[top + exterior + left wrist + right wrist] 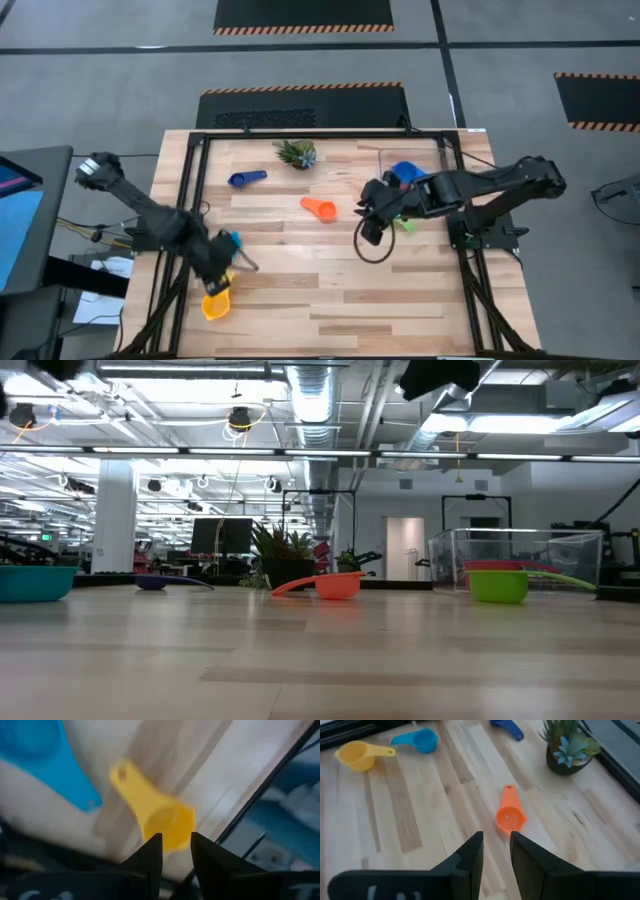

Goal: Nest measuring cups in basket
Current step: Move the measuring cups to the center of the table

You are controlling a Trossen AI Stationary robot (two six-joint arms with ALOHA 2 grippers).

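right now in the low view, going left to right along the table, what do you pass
light blue cup → dark blue cup → potted plant → orange cup → green cup, which stands in front of the clear basket

Found the yellow cup (217, 305) near the table's front left corner, handle pointing inward. Found the light blue cup (231, 241) just behind it, close but apart. Spotted the dark blue cup (245, 179) toward the back left, well apart from the rest. Saw the orange cup (320, 209) near the middle, alone on bare wood. Noted the clear basket (560, 550) standing upright at the back right, holding a blue cup (405, 172) and a red cup (495, 566). Saw the green cup (498, 586) upright just in front of the basket, outside it.
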